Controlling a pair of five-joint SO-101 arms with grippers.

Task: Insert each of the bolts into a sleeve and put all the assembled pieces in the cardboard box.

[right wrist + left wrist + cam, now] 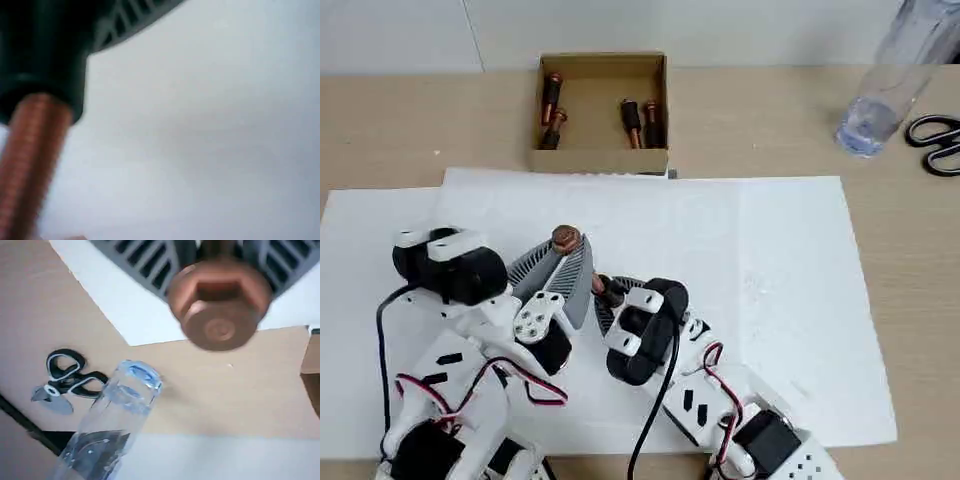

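My left gripper (565, 248) is shut on a copper bolt (566, 239) over the white paper, its grey fingers (145, 257) either side of the bolt's hex head (220, 305). Just to its right, my right gripper (608, 293) is shut on a black sleeve (40, 55). A copper threaded shaft (27, 170) sticks out of that sleeve. I cannot tell whether this shaft belongs to the left gripper's bolt. The cardboard box (600, 160) stands at the back and holds several assembled pieces (642, 122).
A clear plastic bottle (885, 85) and black scissors (938, 142) lie at the back right of the wooden table. A large white paper sheet (770, 280) covers the work area, with bare paper to the right of both arms.
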